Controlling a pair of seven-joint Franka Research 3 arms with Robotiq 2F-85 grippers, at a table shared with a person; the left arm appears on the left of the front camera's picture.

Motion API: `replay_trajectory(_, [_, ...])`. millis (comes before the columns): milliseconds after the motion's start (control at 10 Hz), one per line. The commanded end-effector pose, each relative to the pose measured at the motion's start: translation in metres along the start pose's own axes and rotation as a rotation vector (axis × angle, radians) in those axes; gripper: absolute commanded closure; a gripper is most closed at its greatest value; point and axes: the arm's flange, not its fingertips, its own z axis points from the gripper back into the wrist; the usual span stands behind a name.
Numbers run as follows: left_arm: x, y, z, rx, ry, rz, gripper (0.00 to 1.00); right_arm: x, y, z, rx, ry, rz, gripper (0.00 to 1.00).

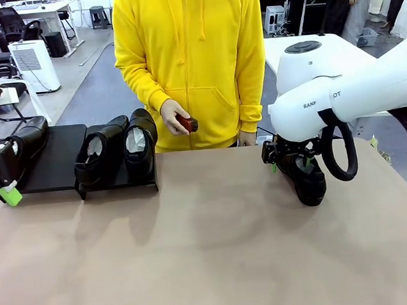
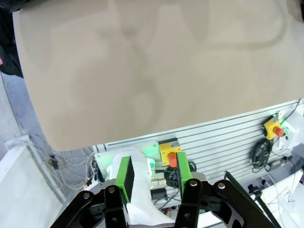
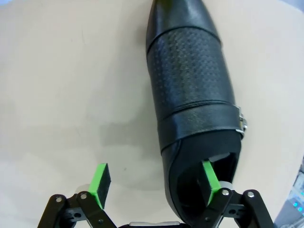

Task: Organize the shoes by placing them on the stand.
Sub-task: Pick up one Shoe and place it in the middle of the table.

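Pads (image 3: 207, 176) of the right gripper (image 3: 154, 183) straddle one wall of the fourth shoe (image 3: 192, 90) near the table's (image 1: 210, 250) right edge, jaws wide, not clamped. Left gripper (image 2: 152, 175) hangs half-open, empty. Three shoes (image 1: 113, 152) sit on the stand (image 1: 54, 163) at the far-left corner. Arm lettering partly hidden, unreadable

A person in a yellow hoodie (image 1: 190, 56) stands at twelve o'clock behind the tan-covered bench (image 1: 210, 250), with a small red-brown object (image 1: 186, 123) just in front of the hoodie. At ten o'clock, well back, a white floor appliance (image 1: 34, 64) stands near a black office chair (image 1: 9, 25). Below the bench edge, two yellow boxes with red buttons (image 2: 170, 154) sit on a ribbed metal panel (image 2: 228, 135).
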Motion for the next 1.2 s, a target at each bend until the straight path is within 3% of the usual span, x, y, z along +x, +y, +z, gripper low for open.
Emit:
replay_trajectory(0, [0.0, 0.001, -0.001, -0.013, -0.003, -0.009, 0.5, 0.009, -0.005, -0.004, 0.048, 0.015, 0.032, 0.28])
replay_trajectory(300, [0.0, 0.001, -0.001, -0.013, -0.003, -0.009, 0.5, 0.01, -0.011, -0.012, 0.05, 0.033, 0.051, 0.88])
replay_trajectory(400, [0.0, 0.001, -0.001, -0.013, -0.003, -0.009, 0.5, 0.011, -0.011, -0.015, 0.046, 0.041, 0.057, 1.0])
replay_trajectory(1100, [0.0, 0.001, -0.001, -0.013, -0.003, -0.009, 0.5, 0.002, -0.026, -0.008, 0.04, 0.076, 0.034, 1.0])
